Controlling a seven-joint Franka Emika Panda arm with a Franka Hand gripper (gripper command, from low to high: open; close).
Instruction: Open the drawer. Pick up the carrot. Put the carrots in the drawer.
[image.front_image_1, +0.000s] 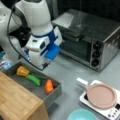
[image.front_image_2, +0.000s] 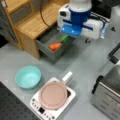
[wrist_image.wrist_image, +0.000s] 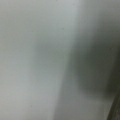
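While the drawer (image.front_image_1: 53, 96) stands pulled out from the wooden-topped cabinet (image.front_image_1: 17, 100) at the lower left of a front view, we see the carrot (image.front_image_1: 49, 86) lying inside it, just beside a green toy vegetable (image.front_image_1: 34, 80) and near a yellow one (image.front_image_1: 22, 71). We find the gripper (image.front_image_1: 46, 63) above the drawer's far edge, holding nothing we can see; we cannot tell how wide its jaws stand. The wrist view gives us only grey blur. A toaster oven (image.front_image_1: 92, 42) fills the upper right.
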